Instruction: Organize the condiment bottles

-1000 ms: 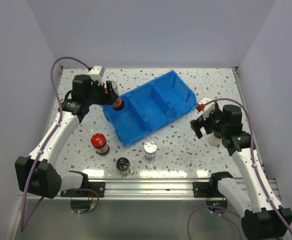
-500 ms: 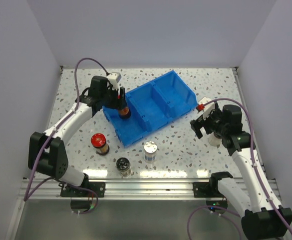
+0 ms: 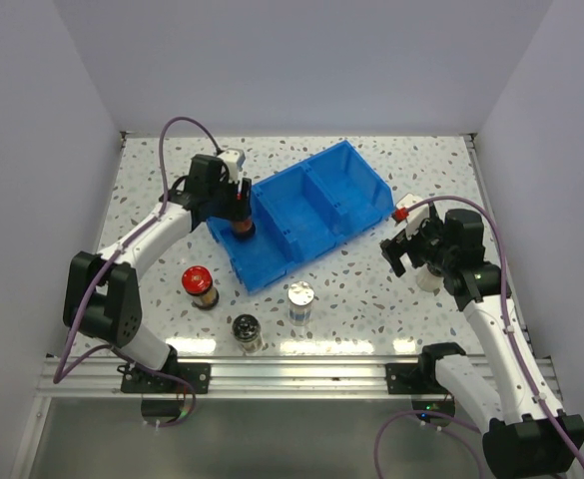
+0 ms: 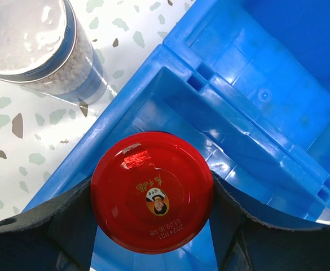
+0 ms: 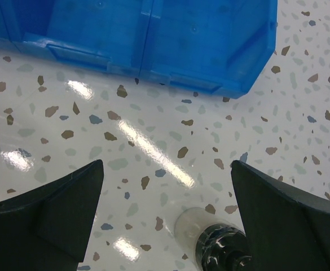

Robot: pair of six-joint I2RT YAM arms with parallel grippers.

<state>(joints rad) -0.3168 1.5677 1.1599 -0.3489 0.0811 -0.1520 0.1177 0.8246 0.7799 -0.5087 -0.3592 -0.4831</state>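
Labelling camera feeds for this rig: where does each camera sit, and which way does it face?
Top external: above and behind the arms, looking down on the table; both arms show.
Left wrist: on the left gripper, facing down at the red-capped jar it grips over the blue bin; both fingers show.
Right wrist: on the right gripper, facing down at table beside the bin; its open fingers show.
Shared: top and left wrist both show jar and bin.

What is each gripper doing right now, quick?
Left gripper: closed on a red-capped jar, over the blue bin.
Right gripper: open, holding nothing.
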